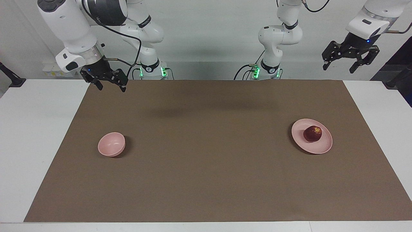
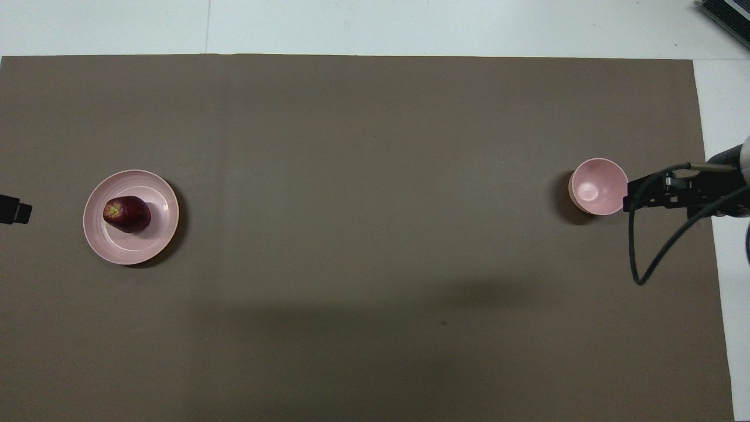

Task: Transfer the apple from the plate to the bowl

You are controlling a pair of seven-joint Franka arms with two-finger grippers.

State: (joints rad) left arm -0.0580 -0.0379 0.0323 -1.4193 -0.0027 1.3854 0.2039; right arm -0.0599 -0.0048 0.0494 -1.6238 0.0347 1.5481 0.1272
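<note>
Facing view only, left claw (image 1: 350, 66) spread

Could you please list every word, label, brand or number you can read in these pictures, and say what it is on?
None can be read. The apple, the plate, the bowl and the brown mat bear no writing. Faint lettering on the right arm's dark joint band is too small to read.

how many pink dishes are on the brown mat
2. The flat, wide pale pink plate lies toward the left arm's end, carrying the dark red apple. The small, deep pale pink bowl stands toward the right arm's end. None looks hidden.
</note>
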